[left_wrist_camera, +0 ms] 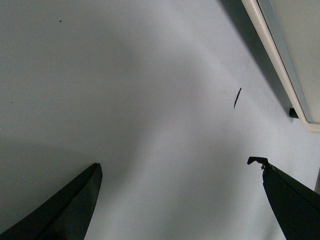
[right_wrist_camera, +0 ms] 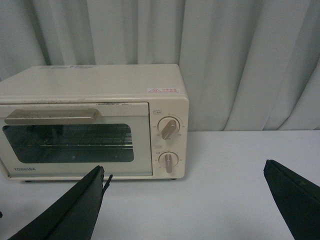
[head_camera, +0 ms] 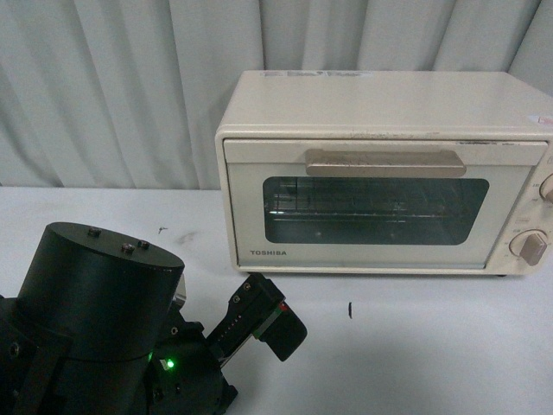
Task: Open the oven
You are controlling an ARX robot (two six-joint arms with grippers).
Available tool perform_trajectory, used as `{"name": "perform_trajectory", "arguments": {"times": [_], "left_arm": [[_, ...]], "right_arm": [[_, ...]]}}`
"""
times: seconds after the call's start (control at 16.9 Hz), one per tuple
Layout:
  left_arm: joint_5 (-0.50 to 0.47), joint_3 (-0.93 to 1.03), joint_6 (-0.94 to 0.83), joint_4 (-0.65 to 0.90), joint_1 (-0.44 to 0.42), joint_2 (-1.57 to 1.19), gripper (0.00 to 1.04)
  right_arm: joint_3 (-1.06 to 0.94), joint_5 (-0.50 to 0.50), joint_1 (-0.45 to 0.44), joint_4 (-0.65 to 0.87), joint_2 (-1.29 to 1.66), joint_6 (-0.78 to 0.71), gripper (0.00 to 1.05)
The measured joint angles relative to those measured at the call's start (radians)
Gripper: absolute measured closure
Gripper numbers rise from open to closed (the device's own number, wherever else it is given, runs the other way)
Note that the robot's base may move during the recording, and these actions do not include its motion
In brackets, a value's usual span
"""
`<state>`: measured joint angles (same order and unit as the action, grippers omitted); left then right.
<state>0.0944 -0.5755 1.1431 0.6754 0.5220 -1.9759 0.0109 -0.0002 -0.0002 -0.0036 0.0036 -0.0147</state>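
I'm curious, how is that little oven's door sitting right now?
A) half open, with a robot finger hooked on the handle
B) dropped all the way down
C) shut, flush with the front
C: the door stands upright and flush in the front of the oven, with its handle at the top and nothing touching it.

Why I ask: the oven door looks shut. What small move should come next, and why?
Probably advance the open right end effector toward the handle of the oven: it faces the oven, the door looks closed, and nothing touches the handle.
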Motion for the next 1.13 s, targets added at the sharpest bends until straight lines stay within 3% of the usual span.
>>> {"name": "perform_trajectory", "arguments": {"times": [0.12,0.24,0.42,0.47,0.59,0.65,0.71,0.77,0.95,1.13], "left_arm": [[0.0,0.0,0.0,0.0,0.0,0.0,0.07],[0.0,0.0,0.0,-0.001,0.0,0.0,0.07],[0.0,0.0,0.0,-0.001,0.0,0.0,0.07],[0.002,0.001,0.0,0.0,0.0,0.0,0.07],[0.002,0.001,0.0,-0.001,0.0,0.0,0.07],[0.002,0.001,0.0,-0.001,0.0,0.0,0.07],[0.004,0.001,0.0,0.0,0.0,0.0,0.07],[0.004,0.001,0.0,0.0,0.0,0.001,0.07],[0.004,0.001,0.0,0.0,0.0,0.002,0.07],[0.004,0.001,0.0,0.0,0.0,0.002,0.07]], "right_arm": [[0.001,0.031,0.009,-0.003,0.005,-0.003,0.06],[0.025,0.271,0.101,0.062,0.122,-0.034,0.06],[0.12,0.434,0.056,0.309,0.396,-0.124,0.06],[0.154,0.432,0.026,0.375,0.471,-0.147,0.06],[0.332,0.332,0.007,0.631,0.821,-0.254,0.06],[0.392,0.304,0.008,0.678,0.926,-0.301,0.06],[0.544,0.261,0.035,0.727,1.178,-0.436,0.06],[0.755,0.214,0.095,0.738,1.454,-0.69,0.06],[0.837,0.166,0.161,0.738,1.563,-0.913,0.07],[0.843,0.101,0.212,0.737,1.585,-1.104,0.31]]}}
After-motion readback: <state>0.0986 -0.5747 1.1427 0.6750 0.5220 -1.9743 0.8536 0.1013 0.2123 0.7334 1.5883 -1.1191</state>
